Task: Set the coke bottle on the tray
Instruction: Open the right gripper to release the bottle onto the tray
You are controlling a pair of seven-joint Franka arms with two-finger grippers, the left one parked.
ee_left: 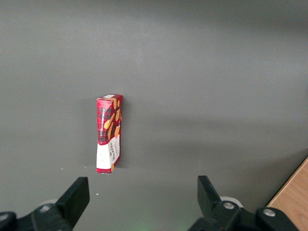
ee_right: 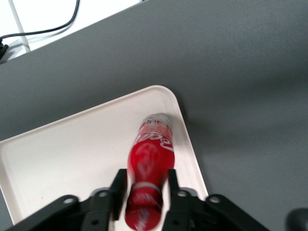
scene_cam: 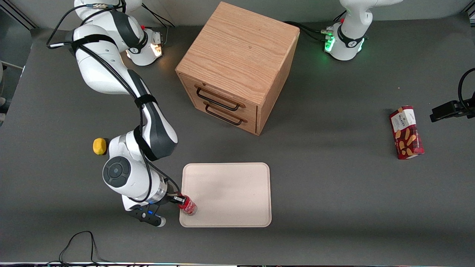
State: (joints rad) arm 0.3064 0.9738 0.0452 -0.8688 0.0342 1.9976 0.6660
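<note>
The coke bottle point(scene_cam: 188, 206), small with a red label and red cap, is over the tray's corner nearest the front camera, at the working arm's end. It is tilted, with its clear base pointing into the tray. The pale cream-pink tray point(scene_cam: 230, 193) lies flat on the grey table. My right gripper point(scene_cam: 181, 199) is at the tray's edge, opening around the bottle's cap end. In the right wrist view the gripper point(ee_right: 144, 185) has a finger on each side of the bottle point(ee_right: 150, 159), above the tray point(ee_right: 62, 154) close to its rounded corner.
A wooden drawer cabinet point(scene_cam: 237, 63) stands farther from the front camera than the tray. A yellow lemon point(scene_cam: 99, 146) lies beside my right arm. A red biscuit box point(scene_cam: 406, 132) lies toward the parked arm's end of the table, also in the left wrist view point(ee_left: 109, 133).
</note>
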